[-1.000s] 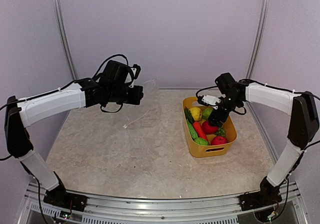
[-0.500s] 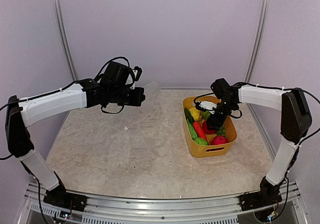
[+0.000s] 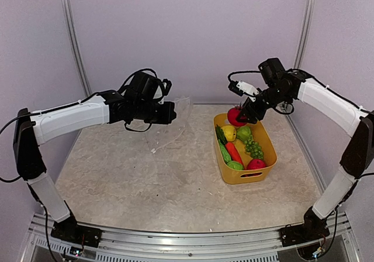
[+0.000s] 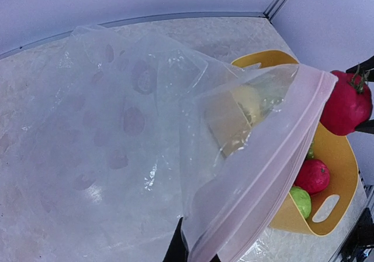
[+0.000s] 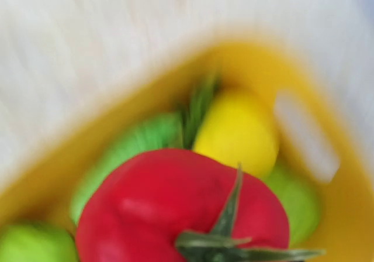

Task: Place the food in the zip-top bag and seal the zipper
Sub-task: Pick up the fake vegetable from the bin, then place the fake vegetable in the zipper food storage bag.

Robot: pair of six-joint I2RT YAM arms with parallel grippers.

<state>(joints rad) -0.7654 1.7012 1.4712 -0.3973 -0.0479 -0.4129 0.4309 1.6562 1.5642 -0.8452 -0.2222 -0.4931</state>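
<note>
Left gripper (image 3: 168,112) is clamped on the mouth edge of the clear thin plastic zip-top bag (image 4: 134,116). The bag hangs off the table at far left-centre, pinkish zipper strip (image 4: 274,168) facing right. Right gripper (image 3: 248,110) pinches the red round toy tomato with green stalk (image 3: 236,116) above the far-left corner of the yellow plastic basket (image 3: 250,178).

Judgement: the mouth looks barely parted. Carry the tomato left, enter past the strip, release well inside.
</note>
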